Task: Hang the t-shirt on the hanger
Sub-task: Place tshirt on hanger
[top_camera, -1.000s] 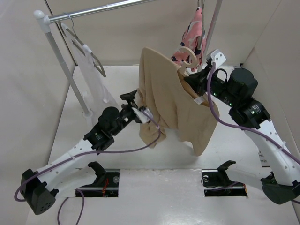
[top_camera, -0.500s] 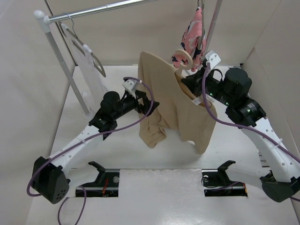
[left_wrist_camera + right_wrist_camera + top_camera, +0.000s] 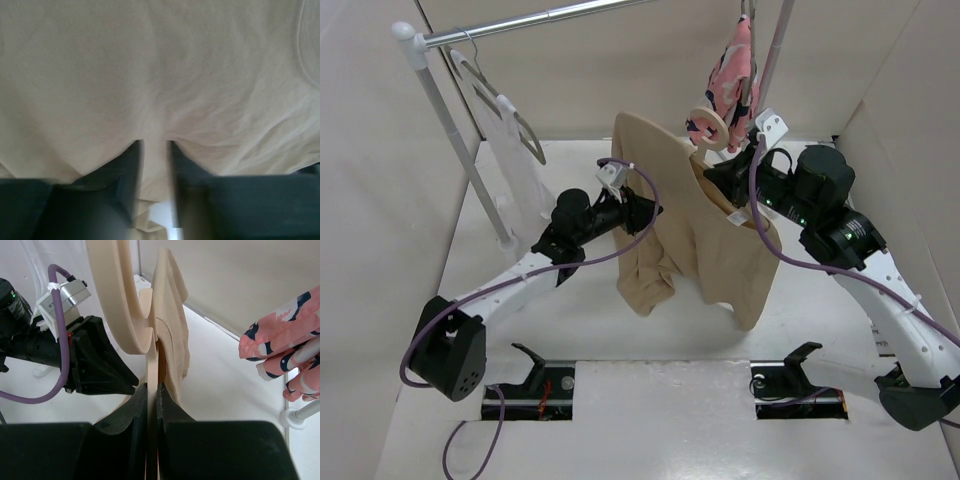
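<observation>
The tan t-shirt (image 3: 720, 250) hangs in mid-air over the pale hanger (image 3: 712, 128), whose thick hook sticks out at the top. My right gripper (image 3: 717, 182) is shut on the hanger's flat stem (image 3: 152, 365). In the right wrist view the hook (image 3: 117, 305) curves up on the left, with the shirt's collar edge (image 3: 172, 325) draped just behind it. My left gripper (image 3: 650, 212) presses into the shirt's left side. In the left wrist view cloth (image 3: 160, 75) fills the frame, and it shows in the open gap between the two narrow-set fingers (image 3: 153, 150).
A clothes rail (image 3: 540, 18) on a slanted white pole (image 3: 455, 140) crosses the back left. It carries a white garment (image 3: 515, 165) on a thin dark hanger. A pink patterned garment (image 3: 732, 70) hangs by the right post (image 3: 775, 50), close behind the hook. Walls enclose three sides.
My left gripper let go of the shirt's lower fold, opened wide, moved toward the shirt's left side and nearly closed at the cloth there. The right arm shifted slightly left with the hanger.
</observation>
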